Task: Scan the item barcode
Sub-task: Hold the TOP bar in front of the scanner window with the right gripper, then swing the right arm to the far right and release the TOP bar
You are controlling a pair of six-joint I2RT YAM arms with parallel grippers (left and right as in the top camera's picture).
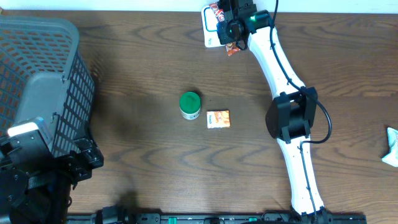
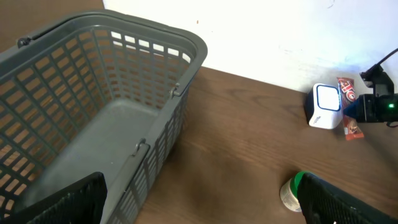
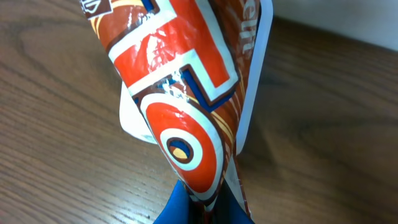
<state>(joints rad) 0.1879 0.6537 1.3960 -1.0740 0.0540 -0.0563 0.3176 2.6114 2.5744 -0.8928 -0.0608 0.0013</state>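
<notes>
Right tool (image 1: pixel 231 30) clamped on snack wrapper (image 3: pixel 180 93), over scanner (image 1: pixel 209 34) at far edge of desk (image 1: pixel 137 62). Left tool (image 2: pixel 202 186) spread wide, empty, beside basket (image 2: pixel 186 43). Jar (image 1: pixel 189 104) and small box (image 1: pixel 218 119) sit mid-desk, well apart from scanner.

The snack packet (image 3: pixel 180 93) is a glossy red-and-orange wrapper with white-edged lettering and a round bullseye mark. The right gripper (image 3: pixel 200 208) pinches its middle, and it rises tilted from there. Close behind the packet, beyond the gripper, stands the white scanner (image 2: pixel 325 106) with a blue-rimmed window.
</notes>
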